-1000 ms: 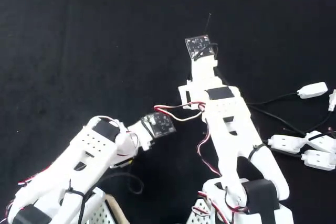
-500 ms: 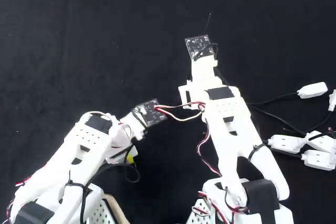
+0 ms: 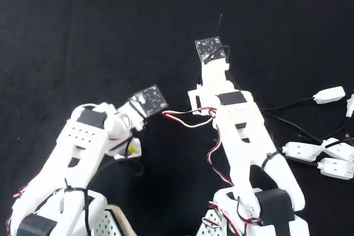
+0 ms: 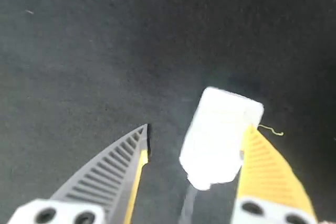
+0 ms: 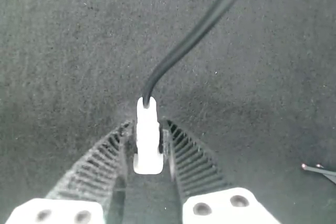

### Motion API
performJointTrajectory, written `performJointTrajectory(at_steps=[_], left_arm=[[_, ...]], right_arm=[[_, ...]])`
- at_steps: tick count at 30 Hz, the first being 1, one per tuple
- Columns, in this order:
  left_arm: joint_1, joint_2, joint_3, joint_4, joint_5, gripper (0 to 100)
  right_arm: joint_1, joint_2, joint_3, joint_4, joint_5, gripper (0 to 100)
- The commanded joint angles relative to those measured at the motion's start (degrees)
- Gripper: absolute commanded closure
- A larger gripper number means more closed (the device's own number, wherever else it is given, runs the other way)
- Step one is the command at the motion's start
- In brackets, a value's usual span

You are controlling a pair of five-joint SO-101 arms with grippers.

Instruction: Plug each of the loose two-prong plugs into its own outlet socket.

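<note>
Meanwhile, right end effector point(image 5: 147, 125) tight around corded plug point(image 5: 147, 145), left end effector point(image 4: 199, 128) agape against white connector point(image 4: 220, 129), sockets point(image 3: 301, 151) well apart.

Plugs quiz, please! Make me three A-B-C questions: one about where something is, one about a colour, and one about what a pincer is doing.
1. In the high view, where do the loose white parts lie?
A. by the table's right edge
B. at its far left corner
C. on top of an arm

2. What colour is the cord on the plug in the right pincer?
A. red
B. black
C. green

3. The right pincer is:
A. wide open
B. shut and empty
C. shut on the plug

Answers:
1 A: they cluster at the right edge.
2 B: the cord is plainly black.
3 C: both fingers press the plug's sides.
</note>
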State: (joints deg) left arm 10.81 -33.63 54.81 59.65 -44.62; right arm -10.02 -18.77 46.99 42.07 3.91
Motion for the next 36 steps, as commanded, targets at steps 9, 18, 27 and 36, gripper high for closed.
performJointTrajectory(at_steps=[9, 18, 27, 36], left_arm=[[-0.6, -6.1, -6.8, 10.3, 0.6, 77], [-2.9, -39.4, 3.0, 15.8, 9.1, 77], [-26.9, -72.3, 29.8, 14.4, 8.6, 77], [-27.6, -67.7, 37.8, 7.4, 8.6, 78]], right_arm=[[0.5, -0.4, -1.8, -0.5, 0.1, 98.7], [0.2, -2.0, -1.7, -0.5, 0.1, 98.7], [-9.1, -22.5, 10.4, -2.2, 0.2, 98.7], [-28.0, -46.5, 35.0, -16.7, -5.2, 98.7]])
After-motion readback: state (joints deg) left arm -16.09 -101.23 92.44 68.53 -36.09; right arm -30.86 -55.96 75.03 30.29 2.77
